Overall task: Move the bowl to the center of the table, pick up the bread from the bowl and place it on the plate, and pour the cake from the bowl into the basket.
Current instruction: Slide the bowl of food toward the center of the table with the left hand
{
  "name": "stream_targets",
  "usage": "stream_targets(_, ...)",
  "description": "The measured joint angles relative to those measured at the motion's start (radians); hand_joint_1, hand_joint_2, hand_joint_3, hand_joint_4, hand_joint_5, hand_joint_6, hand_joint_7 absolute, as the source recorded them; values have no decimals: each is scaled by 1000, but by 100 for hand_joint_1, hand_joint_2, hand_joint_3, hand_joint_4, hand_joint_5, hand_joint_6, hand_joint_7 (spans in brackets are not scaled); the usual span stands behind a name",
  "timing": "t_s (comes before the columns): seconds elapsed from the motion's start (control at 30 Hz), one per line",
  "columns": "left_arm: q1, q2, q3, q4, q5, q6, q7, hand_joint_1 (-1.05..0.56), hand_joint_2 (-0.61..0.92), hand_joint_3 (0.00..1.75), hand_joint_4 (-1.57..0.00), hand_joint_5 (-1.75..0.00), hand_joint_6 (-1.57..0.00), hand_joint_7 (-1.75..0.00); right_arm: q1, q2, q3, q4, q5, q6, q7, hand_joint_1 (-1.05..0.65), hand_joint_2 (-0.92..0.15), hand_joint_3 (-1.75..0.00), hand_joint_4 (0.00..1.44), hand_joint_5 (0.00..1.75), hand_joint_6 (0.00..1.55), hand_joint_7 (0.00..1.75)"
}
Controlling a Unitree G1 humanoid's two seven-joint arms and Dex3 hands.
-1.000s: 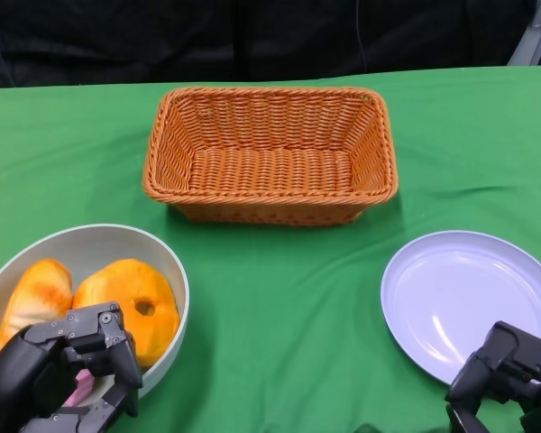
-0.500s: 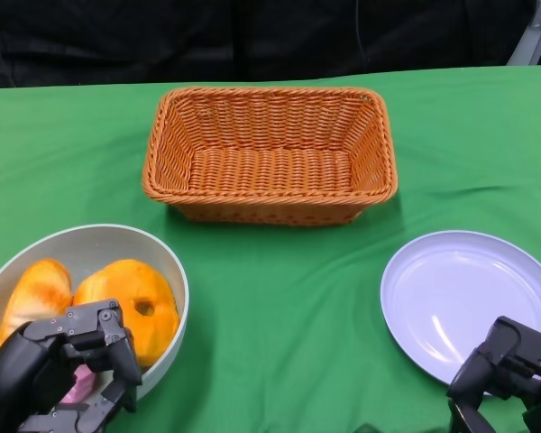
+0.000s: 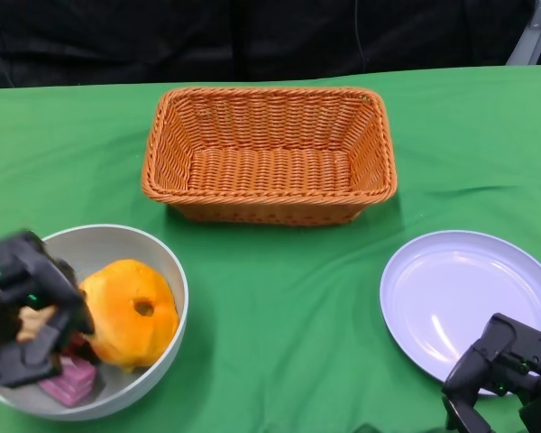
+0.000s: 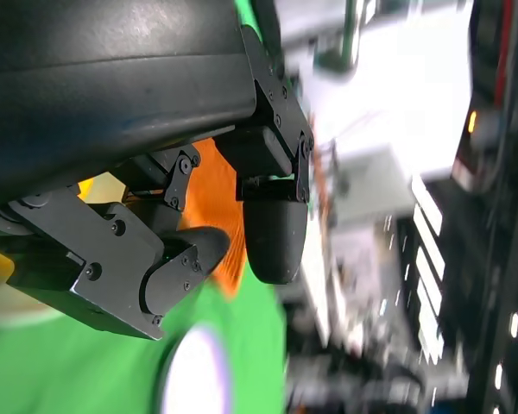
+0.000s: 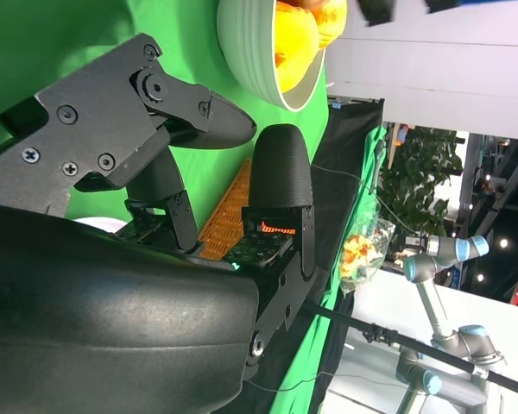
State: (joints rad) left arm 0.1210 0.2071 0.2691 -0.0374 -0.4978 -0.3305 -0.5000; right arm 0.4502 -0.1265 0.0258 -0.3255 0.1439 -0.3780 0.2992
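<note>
The bowl sits at the lower left of the head view, on the green table, well apart from the centre. Inside it lie an orange round bread with a hole in its top, a second pale piece mostly hidden behind the left hand, and a pink cake at the bowl's near side. The left hand is blurred and hangs over the bowl's left part; whether it grips anything cannot be told. The right hand rests at the lower right, just beside the near rim of the plate, fingers apart and holding nothing. The basket stands at upper centre. Handling judgement: the bowl looks rigid, smooth and probably slippery on its wall, so take it at the rim, with the thumb inside and the fingers outside, and slide it rather than lift it. The bread appears soft and light; grasp it across its widest part with low force to avoid crushing. The cake is small and loose, and should tip out readily.
</note>
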Motion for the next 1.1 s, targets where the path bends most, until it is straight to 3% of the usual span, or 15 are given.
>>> stream_targets(0.1,-33,-7,46,11,-17,2,34,-28,87,30,-69,-106,-81,-50,-1,2,7,0,0,0,0,-19,-58,-88,69,166,61,136)
stream_targets(0.3,-105,13,123,88,-14,-1,65,-41,92,21,-60,-56,-76,-13,-4,2,9,1,-5,0,-1,-20,-58,-88,69,167,60,137)
stream_targets(0.5,-150,63,157,217,90,-22,115,-55,92,29,-49,-26,-64,-1,-3,2,10,1,-5,0,-2,-18,-57,-88,69,166,60,138)
stream_targets(0.63,-187,97,173,352,156,-79,130,-66,92,38,-41,-15,-50,0,-1,2,10,1,-5,-1,-3,-20,-57,-88,70,166,60,138)
stream_targets(0.8,-213,144,165,474,238,-102,143,-76,92,51,-28,-5,-29,0,2,3,11,1,-8,-1,-7,-21,-57,-87,70,166,60,138)
stream_targets(0.97,-240,187,143,567,296,-96,156,-80,92,55,-23,-2,-24,0,7,3,14,0,-10,-1,-15,-19,-57,-88,70,166,61,138)
stream_targets(1.1,-269,199,125,632,298,-14,157,-79,92,61,-19,0,-19,0,11,3,18,0,-10,-1,-15,-19,-57,-88,70,166,60,138)
